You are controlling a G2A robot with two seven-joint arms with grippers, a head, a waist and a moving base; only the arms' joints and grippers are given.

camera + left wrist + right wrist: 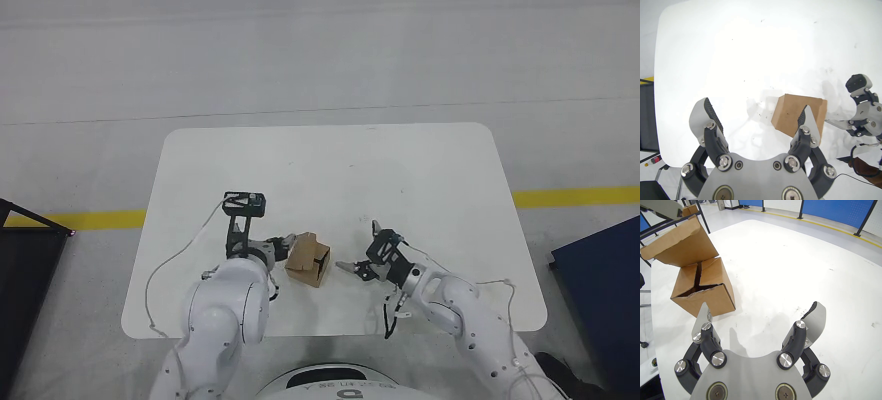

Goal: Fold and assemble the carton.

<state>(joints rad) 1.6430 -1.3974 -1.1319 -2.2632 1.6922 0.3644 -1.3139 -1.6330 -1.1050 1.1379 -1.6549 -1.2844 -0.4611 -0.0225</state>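
The white, smooth table [400, 170] has rounded corners. The carton [702, 289], a small box of brown corrugated cardboard, sits near its front edge between the arms. On the end facing the right gripper [761, 306], two flaps are folded inward with a gap between them, and a ragged-edged flap stands outward. That gripper and the left gripper [756, 104] flank the carton, both spread wide and holding nothing.

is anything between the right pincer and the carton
Nothing visible stands between them. The open right pincer sits close beside the carton on the table, facing its half-closed flaps.
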